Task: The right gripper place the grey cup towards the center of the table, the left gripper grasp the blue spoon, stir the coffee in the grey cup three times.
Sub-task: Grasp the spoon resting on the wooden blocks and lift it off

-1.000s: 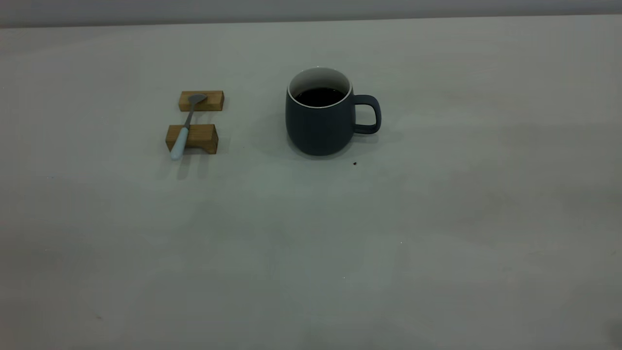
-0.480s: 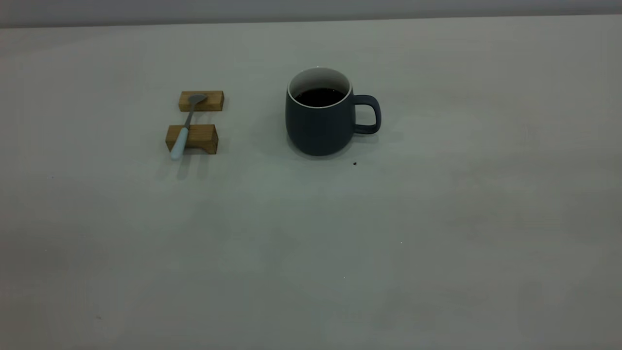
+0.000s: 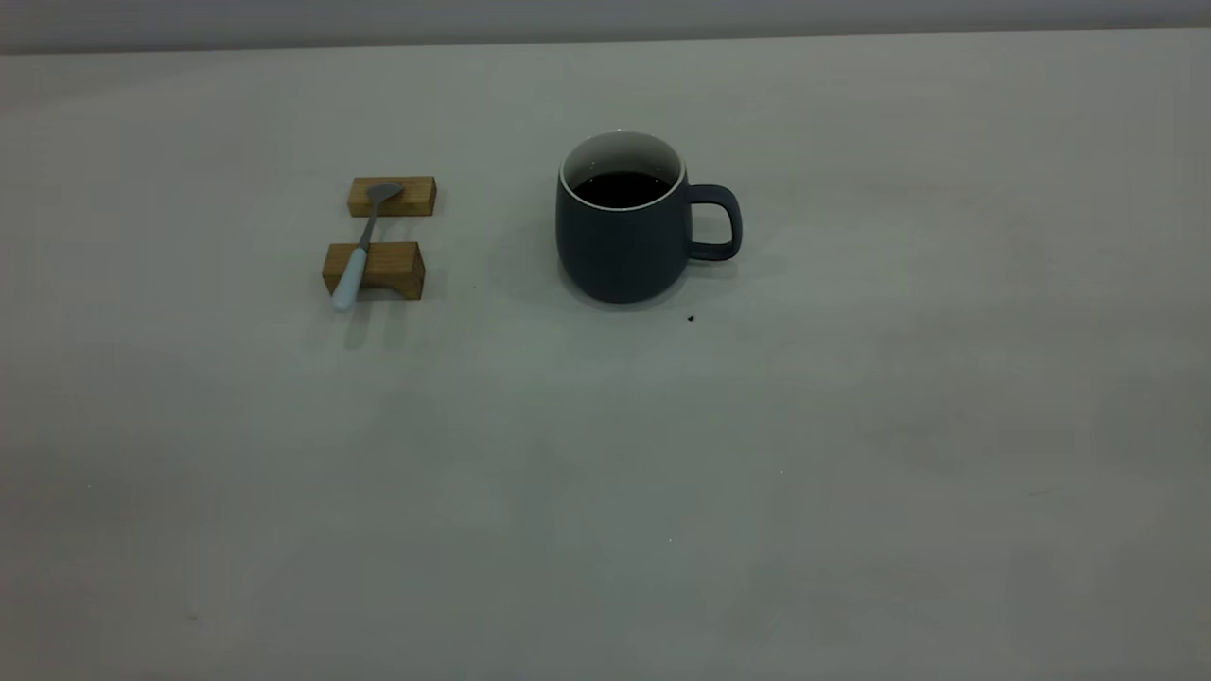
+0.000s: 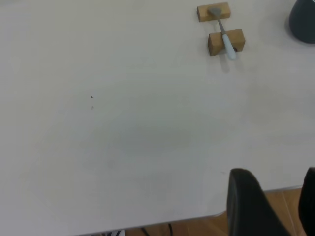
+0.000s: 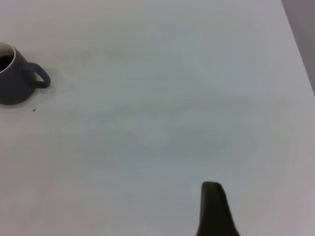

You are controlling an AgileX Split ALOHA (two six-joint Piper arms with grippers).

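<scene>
The grey cup (image 3: 620, 236) stands near the middle of the table (image 3: 605, 473), its handle to the right and dark coffee (image 3: 622, 187) inside. To its left the blue spoon (image 3: 358, 257) lies across two wooden blocks, bowl at the far end. Neither gripper shows in the exterior view. In the left wrist view my left gripper (image 4: 283, 199) hangs open over the table's near edge, far from the spoon (image 4: 224, 35) and the cup (image 4: 302, 22). My right gripper (image 5: 214, 211) is only a dark tapered shape, well away from the cup (image 5: 17, 81).
The two wooden blocks (image 3: 392, 197) (image 3: 374, 268) hold the spoon off the table. A tiny dark speck (image 3: 691, 319) lies just right of the cup's base. Wooden floor (image 4: 197, 226) shows beyond the table's edge in the left wrist view.
A dark blur at the exterior view's lower right corner one second ago is gone now. Cup, spoon and blocks have not moved.
</scene>
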